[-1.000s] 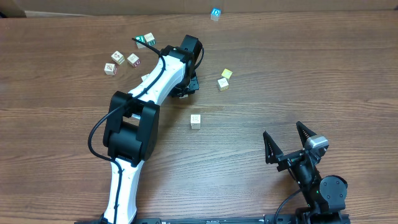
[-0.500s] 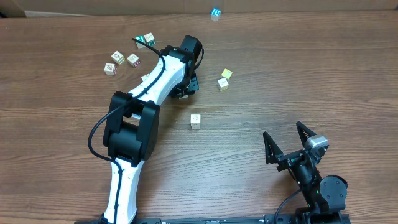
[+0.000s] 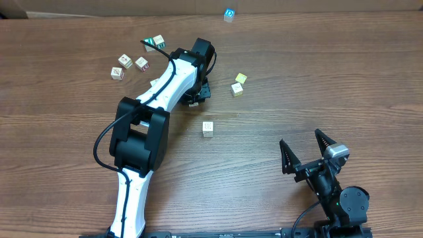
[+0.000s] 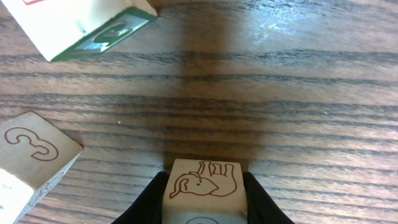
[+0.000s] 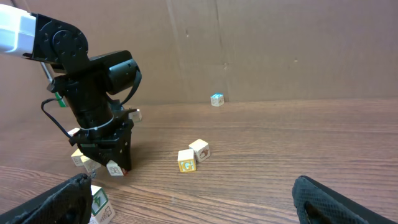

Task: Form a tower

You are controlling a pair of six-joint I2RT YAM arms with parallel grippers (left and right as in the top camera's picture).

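Observation:
My left gripper (image 3: 197,96) is shut on a pale cube (image 4: 202,186) with a red elephant drawing, low over the table at the back middle; the left wrist view shows that cube (image 5: 114,168) between the black fingers. The tower (image 3: 207,128) stands alone in the table's middle. In the right wrist view the tower (image 5: 99,202) looks two cubes high, with a green 4 on the upper one. My right gripper (image 3: 307,157) stands open and holds nothing near the front right, well apart from the tower.
Loose cubes lie around: three at the back left (image 3: 125,61), a green-faced one (image 3: 158,42) behind the left arm, a yellow and a pale one (image 3: 238,83) to its right, and a blue one (image 3: 229,14) at the far edge. A cardboard wall (image 5: 249,43) stands behind.

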